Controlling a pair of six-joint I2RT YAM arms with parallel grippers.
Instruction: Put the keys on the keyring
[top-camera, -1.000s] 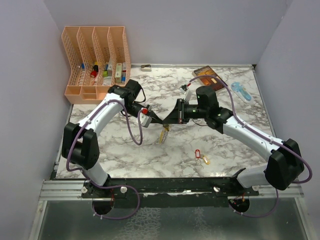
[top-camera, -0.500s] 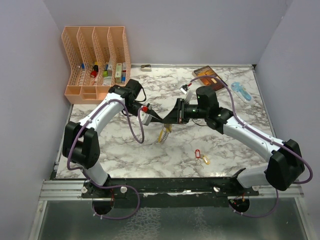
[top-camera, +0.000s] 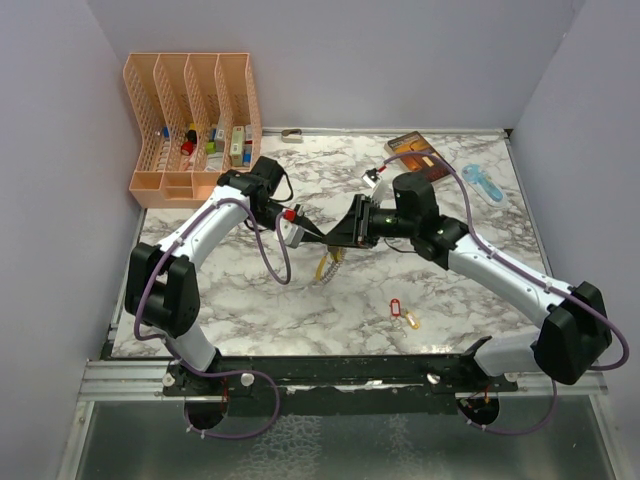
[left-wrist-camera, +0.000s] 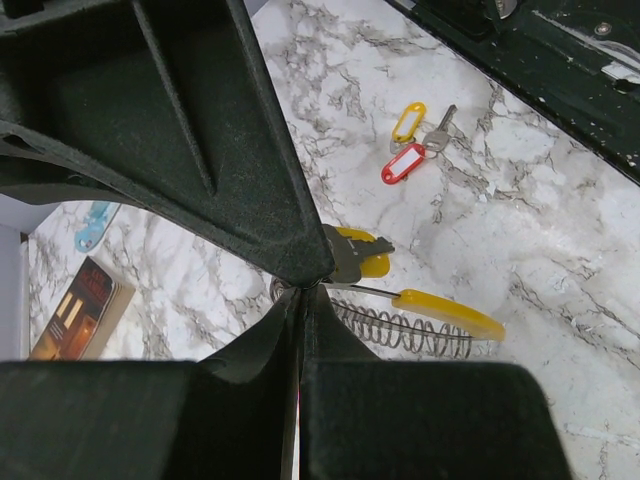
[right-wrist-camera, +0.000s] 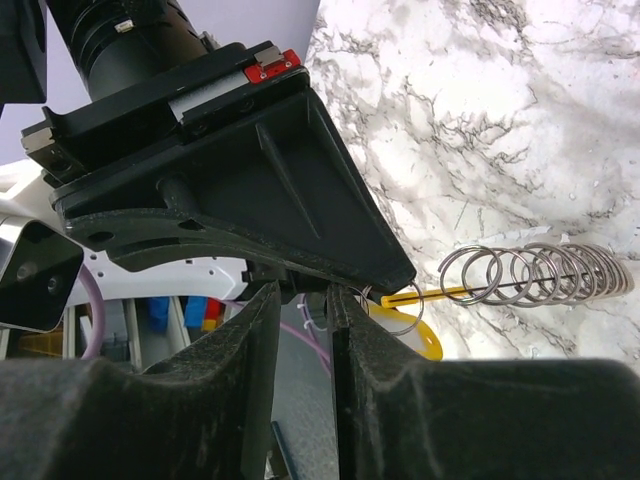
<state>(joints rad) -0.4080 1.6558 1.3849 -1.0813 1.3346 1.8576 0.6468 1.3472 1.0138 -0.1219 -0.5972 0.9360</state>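
Left gripper (top-camera: 320, 242): clamped shut on the keyring's thin wire end, at frame centre in the top view; I am the anchor here.
Keyring (top-camera: 326, 270): hangs just under my two meeting tips, above the marble table (top-camera: 230, 300); the left wrist view shows a loose coil of silvery turns (left-wrist-camera: 405, 332) with a curved yellow piece beside it.
Keyring handling: I judge it light, springy and slick; the coil will sway and stretch if tugged; take it by the stiff wire end or the yellow piece, never across the turns.
Yellow-tagged key (left-wrist-camera: 362, 262): sits right at the tips, touching the wire; whether it is fully threaded I cannot tell.
Right gripper (top-camera: 340, 240): tip to tip with my left; jaws parted a little, and I see nothing between them in the right wrist view.
Loose keys (top-camera: 402, 313): lying flat at lower right of centre, red and yellow tags together, well apart from both hands.
Key handling: tiny, thin, hard metal, likely to skid on marble; I would pinch the plastic tag, leaving the key's ring exposed for threading.
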